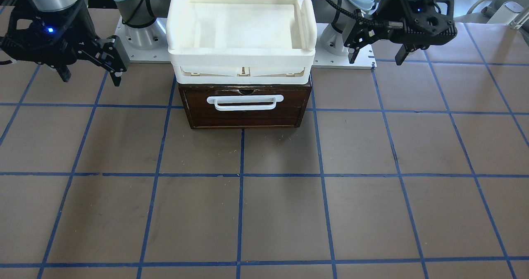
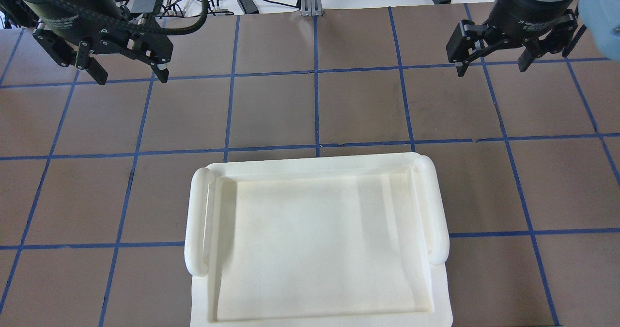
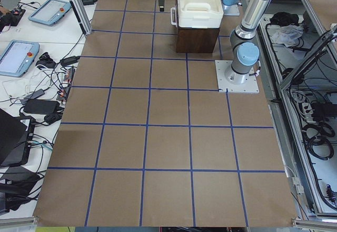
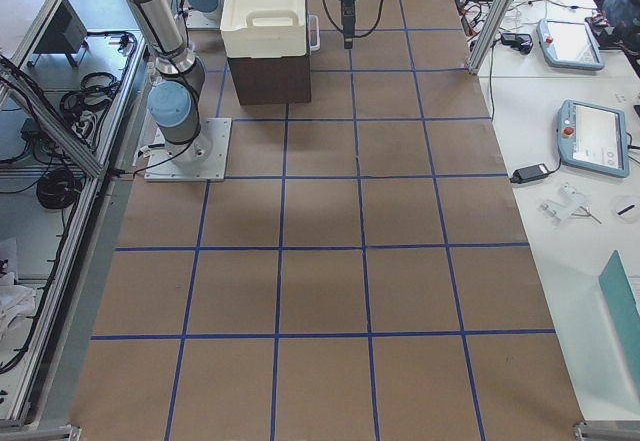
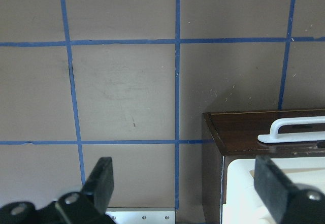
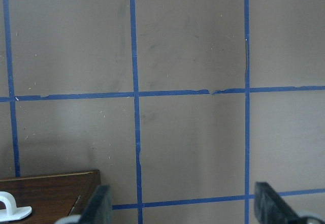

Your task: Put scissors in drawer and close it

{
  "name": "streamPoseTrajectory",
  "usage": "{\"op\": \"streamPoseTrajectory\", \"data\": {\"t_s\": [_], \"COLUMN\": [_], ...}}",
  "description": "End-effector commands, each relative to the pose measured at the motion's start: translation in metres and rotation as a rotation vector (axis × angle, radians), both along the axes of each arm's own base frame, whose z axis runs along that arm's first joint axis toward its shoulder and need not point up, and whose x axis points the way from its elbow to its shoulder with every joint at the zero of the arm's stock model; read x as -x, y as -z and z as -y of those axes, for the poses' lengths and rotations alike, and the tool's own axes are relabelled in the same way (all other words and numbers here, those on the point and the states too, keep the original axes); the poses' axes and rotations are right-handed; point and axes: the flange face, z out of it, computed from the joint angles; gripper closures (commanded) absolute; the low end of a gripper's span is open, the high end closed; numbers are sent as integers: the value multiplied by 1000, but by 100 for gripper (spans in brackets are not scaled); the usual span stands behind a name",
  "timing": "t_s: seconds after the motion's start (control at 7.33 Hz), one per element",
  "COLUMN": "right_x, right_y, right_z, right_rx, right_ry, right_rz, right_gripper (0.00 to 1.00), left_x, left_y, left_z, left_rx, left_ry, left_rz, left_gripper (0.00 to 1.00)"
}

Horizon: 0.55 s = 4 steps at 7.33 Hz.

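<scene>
From my feeds the drawer reads as closed, its dark brown front flush with the case and its white bar handle facing the operators' edge of the table. I cannot tell where the scissors are, since no camera shows them. The case stands at the middle of the robot's edge of the tabletop, between the two arm bases. A white plastic tray sits on top of it and covers it wholly in the overhead view.

The left gripper hangs above the table toward the robot's-left side of the case, apart from it, with its fingers spread wide and nothing between them. Its wrist camera catches the near corner of the drawer front and one end of the handle. The right gripper hangs on the opposite side (much the same height, as far as I can judge), also spread and holding nothing, over bare brown surface crossed by blue tape lines.
</scene>
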Motion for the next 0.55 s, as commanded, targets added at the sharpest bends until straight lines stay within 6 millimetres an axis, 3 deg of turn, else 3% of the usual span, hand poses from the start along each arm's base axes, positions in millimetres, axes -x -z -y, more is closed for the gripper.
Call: {"op": "streamPoseTrajectory", "data": {"t_s": [0.0,0.41], "right_x": [0,0], "right_y": [0,-1], "right_z": [0,1], "right_rx": [3,11], "right_ry": [-2,0], "right_rz": [0,0], "right_gripper": [0,0], "left_x": [-1,1], "left_y": [0,0], "left_z": [3,3], "left_rx": [11,17], "left_ry": [18,21], "left_rz": [-3,6], "left_gripper": [0,0]}}
